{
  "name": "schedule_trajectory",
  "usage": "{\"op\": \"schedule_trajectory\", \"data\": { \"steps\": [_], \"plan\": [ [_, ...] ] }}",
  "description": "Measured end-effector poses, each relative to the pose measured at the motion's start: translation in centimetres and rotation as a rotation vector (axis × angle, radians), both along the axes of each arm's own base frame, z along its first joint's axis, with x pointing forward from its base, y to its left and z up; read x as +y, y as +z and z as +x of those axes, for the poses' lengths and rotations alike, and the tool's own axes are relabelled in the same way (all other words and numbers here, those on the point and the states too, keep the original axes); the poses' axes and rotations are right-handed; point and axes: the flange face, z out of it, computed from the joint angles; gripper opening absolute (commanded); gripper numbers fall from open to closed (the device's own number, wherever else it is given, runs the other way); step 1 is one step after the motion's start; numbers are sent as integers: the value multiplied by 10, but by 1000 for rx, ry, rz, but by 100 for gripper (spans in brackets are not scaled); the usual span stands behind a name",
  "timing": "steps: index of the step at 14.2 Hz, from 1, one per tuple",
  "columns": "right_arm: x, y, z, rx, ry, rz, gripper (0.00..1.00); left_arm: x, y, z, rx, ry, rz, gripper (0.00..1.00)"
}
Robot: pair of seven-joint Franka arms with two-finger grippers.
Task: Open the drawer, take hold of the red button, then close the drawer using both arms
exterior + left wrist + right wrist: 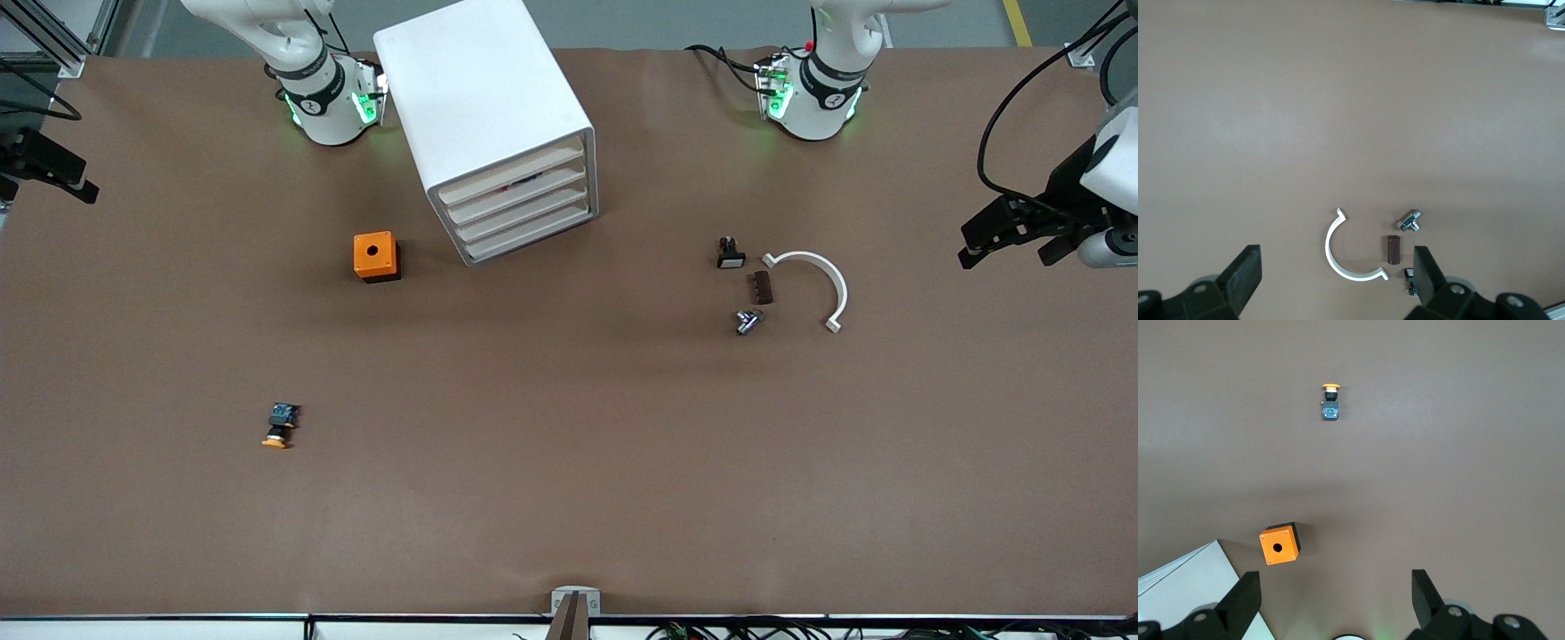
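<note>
Hanging wide open and empty over the table's right-arm end, the right gripper (1335, 577) is sharing its wrist view with one orange cube (1279, 545) and one yellow-capped button (1331, 400). The front view is showing the cabinet (476, 98) and its four shut drawers, with a dark reddish glimpse of the button (526, 182) inside the top drawer (516, 177). Four small parts (757, 287) are lying together toward the left arm's end, where the left gripper (1338, 248) is hovering open and empty.

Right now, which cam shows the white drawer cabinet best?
Front view: the whole cabinet shows, with all four drawer fronts, all shut. The right wrist view catches only one white corner. The left wrist view shows just a sliver of it.
</note>
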Motion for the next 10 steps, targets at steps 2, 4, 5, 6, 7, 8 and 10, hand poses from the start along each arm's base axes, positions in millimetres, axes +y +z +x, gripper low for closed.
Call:
{"op": "schedule_trajectory", "data": {
  "steps": [2,4,5,6,7,8,10],
  "plan": [
    [0,0,0,0,0,0,100,0,0,0,0,0,0,100],
    [0,0,0,-1,0,0,100,0,0,0,0,1,0,100],
    [0,0,0,-1,0,0,100,1,0,0,1,1,0,100],
    [0,0,0,-1,0,0,100,1,-1,0,4,2,0,100],
    [0,0,0,-1,0,0,100,3,-3,1,10,6,0,100],
    [0,0,0,-1,0,0,100,7,-7,1,21,13,1,100],
    [0,0,0,-1,1,0,100,24,-20,5,57,42,1,100]
  ]
}}
